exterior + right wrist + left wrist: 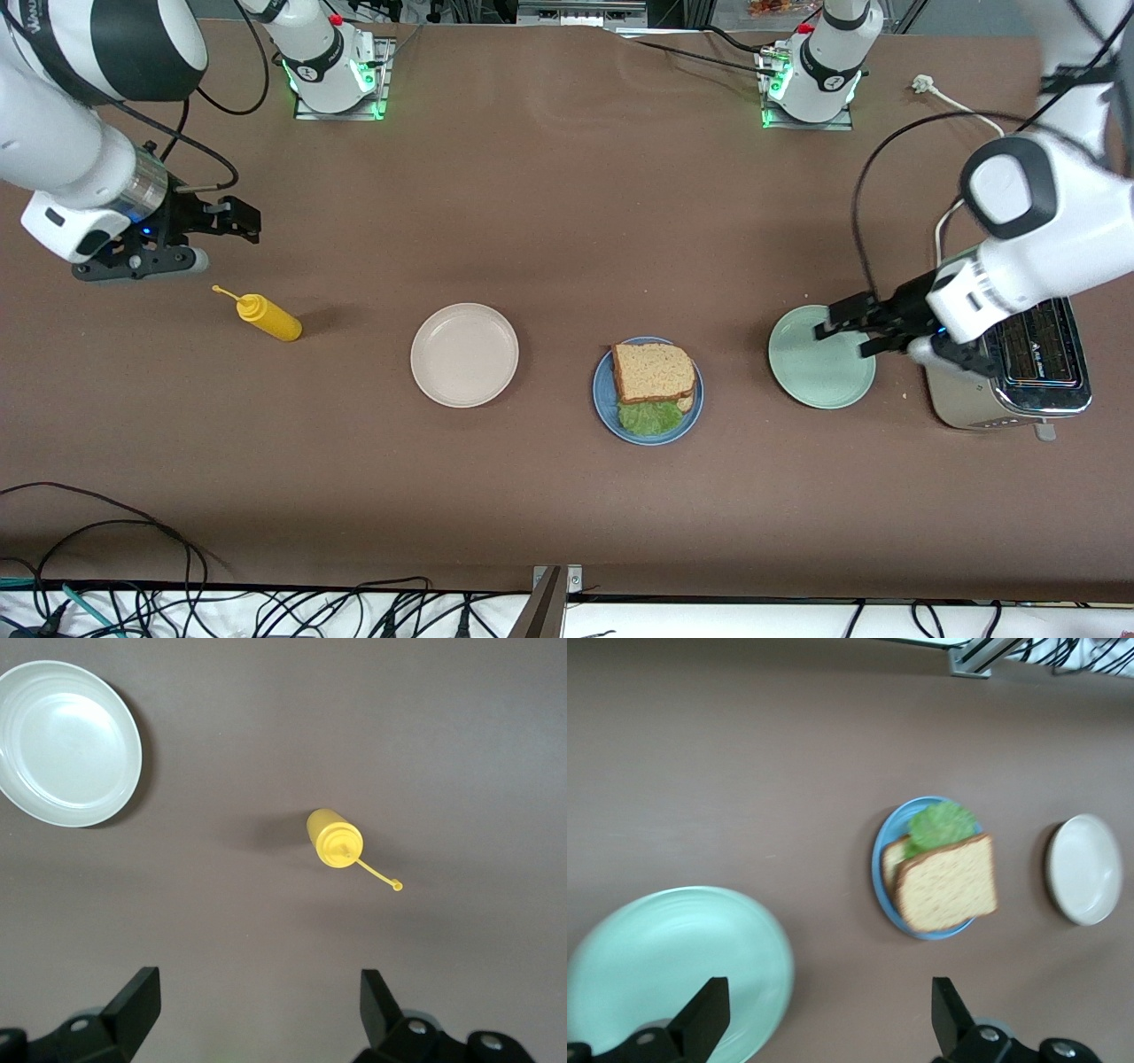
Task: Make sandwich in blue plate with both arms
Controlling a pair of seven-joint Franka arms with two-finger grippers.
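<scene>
The sandwich (654, 372) lies on the blue plate (605, 403) in the middle of the table: a brown bread slice on top, green lettuce (649, 417) sticking out toward the front camera, a second slice under it. The left wrist view shows the sandwich (948, 883) on the blue plate (880, 859) too. My left gripper (846, 330) hangs open over the mint-green plate (811, 377), nothing between its fingers. My right gripper (241, 223) is open and empty at the right arm's end of the table, over bare table near the yellow squeeze bottle (266, 317).
A beige plate (464, 354) sits beside the blue plate toward the right arm's end. A silver toaster (1019, 372) stands at the left arm's end, under the left arm's wrist. Cables run along the table's front edge.
</scene>
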